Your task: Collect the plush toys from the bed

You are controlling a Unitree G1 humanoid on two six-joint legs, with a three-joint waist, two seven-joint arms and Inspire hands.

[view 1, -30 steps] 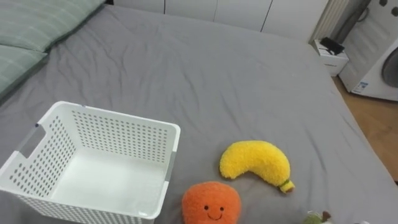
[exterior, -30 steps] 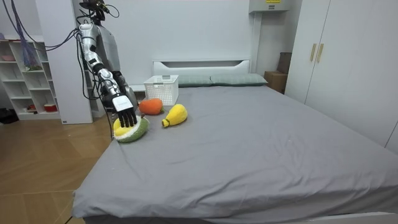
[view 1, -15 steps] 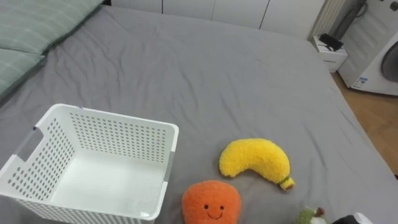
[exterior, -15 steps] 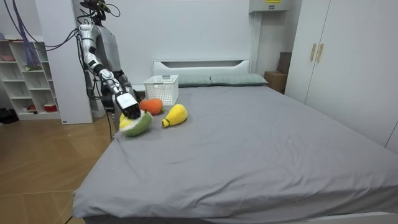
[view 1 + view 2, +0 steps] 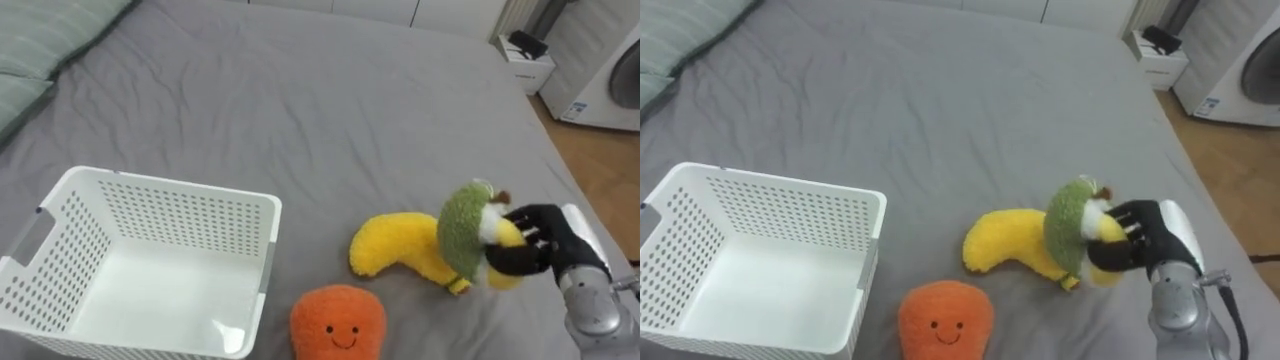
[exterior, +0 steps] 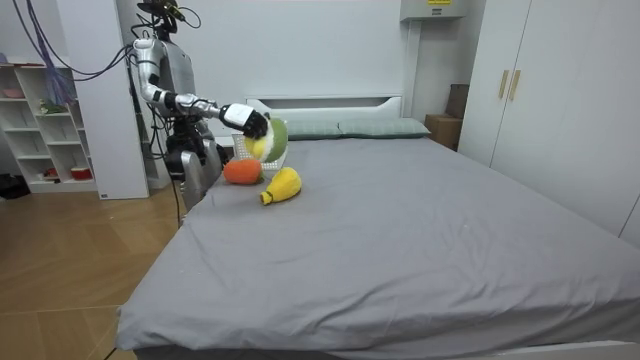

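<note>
The white basket [image 5: 172,186] on the bed [image 5: 300,90] is empty, so I have nothing collected yet. Just right of the basket lie the orange plush [image 5: 338,322] and the banana plush [image 5: 392,256]. Farther right, my right hand [image 5: 535,245] is clamped on the green-and-yellow plush [image 5: 460,235], held above the bed.

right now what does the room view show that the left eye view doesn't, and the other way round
The room view adds the robot standing at the bed's side, white shelves behind it, the headboard and wardrobe doors. The left eye view adds the smiling face on the orange toy, the inner floor of the white basket and a washing machine. Both show the right hand shut on a green and yellow plush toy, held clear of the grey bed near the yellow banana toy.
</note>
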